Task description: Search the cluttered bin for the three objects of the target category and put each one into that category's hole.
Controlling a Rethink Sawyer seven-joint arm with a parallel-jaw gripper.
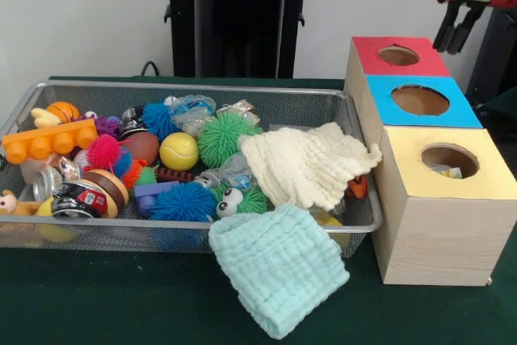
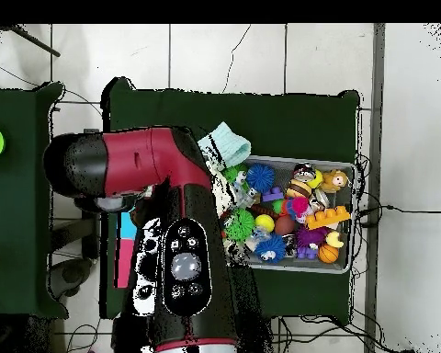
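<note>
dark green table before a pale wall, with the bin at its middle, heaped with balls, spiky toys and cans, and three boxes touching its right end, each with a hole. gripper moving high above the boxes, apparently empty, fingers close together with a narrow gap. likely trouble: cream cloth hiding targets beneath, mint cloth draped over the rim snagging on a reach, round toys rolling aside under a descending pinch.
</note>
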